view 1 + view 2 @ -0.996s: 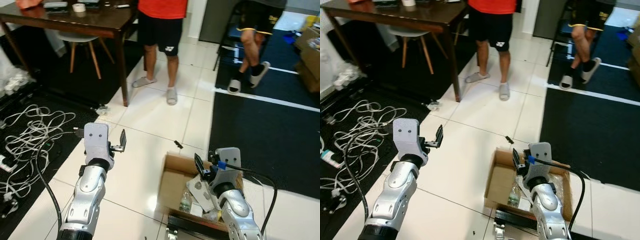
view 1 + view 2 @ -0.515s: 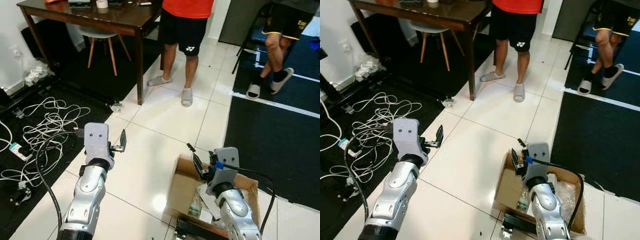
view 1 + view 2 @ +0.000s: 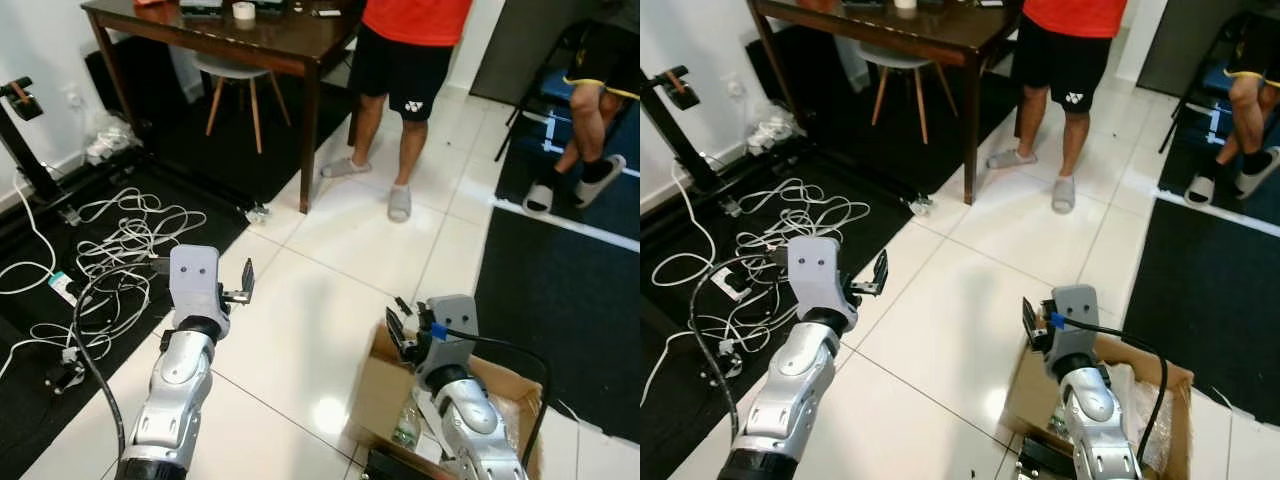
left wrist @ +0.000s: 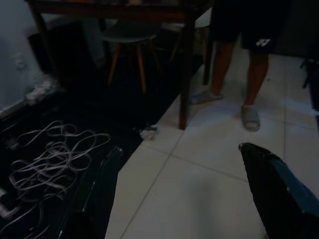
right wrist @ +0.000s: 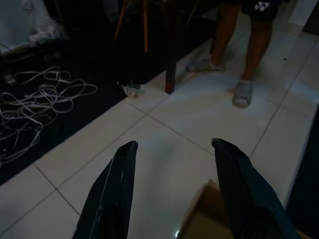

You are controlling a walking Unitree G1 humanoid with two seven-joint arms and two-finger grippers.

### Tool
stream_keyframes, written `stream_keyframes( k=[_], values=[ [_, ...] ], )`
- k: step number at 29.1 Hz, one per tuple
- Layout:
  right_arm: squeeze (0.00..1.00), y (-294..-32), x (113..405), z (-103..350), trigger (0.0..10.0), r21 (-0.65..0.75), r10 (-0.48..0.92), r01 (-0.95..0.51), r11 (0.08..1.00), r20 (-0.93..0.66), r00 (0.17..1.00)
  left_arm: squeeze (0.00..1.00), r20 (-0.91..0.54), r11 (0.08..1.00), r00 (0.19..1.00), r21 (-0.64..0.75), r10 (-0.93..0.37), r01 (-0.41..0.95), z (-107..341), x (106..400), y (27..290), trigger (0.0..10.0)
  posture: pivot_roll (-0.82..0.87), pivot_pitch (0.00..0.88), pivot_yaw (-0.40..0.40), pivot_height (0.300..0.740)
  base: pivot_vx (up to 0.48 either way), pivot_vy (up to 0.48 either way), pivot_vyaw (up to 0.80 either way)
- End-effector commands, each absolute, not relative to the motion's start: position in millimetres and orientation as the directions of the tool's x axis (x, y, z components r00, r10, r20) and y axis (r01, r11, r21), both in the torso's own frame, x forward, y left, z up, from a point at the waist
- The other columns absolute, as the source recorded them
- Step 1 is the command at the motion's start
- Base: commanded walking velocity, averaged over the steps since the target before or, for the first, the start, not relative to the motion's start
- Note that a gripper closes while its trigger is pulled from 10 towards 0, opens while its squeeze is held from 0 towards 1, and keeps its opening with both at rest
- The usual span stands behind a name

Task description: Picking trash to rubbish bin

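Note:
A caster wheel of the black stand rests on the white tiles beside the dark table's leg, at the edge of the black mat. It also appears far ahead in the right wrist view. An open cardboard box [image 3: 382,388] with a plastic bottle [image 3: 405,428] and wrappers inside stands at the lower right. My right gripper [image 3: 403,335] hangs open and empty over the box's far-left corner. My left gripper [image 3: 243,283] is held out open and empty above bare tiles, well short of the caster wheel.
A person in a red shirt [image 3: 405,70] stands by the wooden table [image 3: 250,35]; another person [image 3: 590,100] sits at the far right. Tangled white cables [image 3: 110,250] cover the black mat on the left. A chair [image 3: 235,80] stands under the table.
The whole picture has shifted: the camera swung left, bringing more cables and the left wall into view. Both arms keep the same pose with fingers apart.

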State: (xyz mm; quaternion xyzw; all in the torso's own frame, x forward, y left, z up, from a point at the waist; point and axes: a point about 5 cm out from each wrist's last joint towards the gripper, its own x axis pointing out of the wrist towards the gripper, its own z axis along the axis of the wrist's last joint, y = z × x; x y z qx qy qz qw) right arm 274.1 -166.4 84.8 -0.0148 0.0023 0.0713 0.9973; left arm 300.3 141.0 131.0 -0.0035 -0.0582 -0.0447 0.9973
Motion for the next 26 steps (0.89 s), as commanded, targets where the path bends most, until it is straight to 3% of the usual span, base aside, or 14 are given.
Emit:
stream_keyframes(
  k=[1,26],
  values=[
    [0.0,-166.1,271.1,80.9,10.0,-0.022,0.141,-0.142,0.99,-0.027,0.99,0.0,0.105,0.996,0.991,0.003,-0.087,0.088,127.1,298.6,140.4,10.0,-0.04,0.123,-0.009,0.74,0.0,0.0,0.8],
    [0.0,-166.5,271.1,81.8,10.0,-0.025,0.144,-0.145,0.989,-0.028,0.989,0.0,0.111,0.996,0.99,-0.003,-0.09,0.091,127.0,297.8,139.7,10.0,-0.04,0.129,-0.015,0.74,0.0,0.0,0.8]
  ],
)
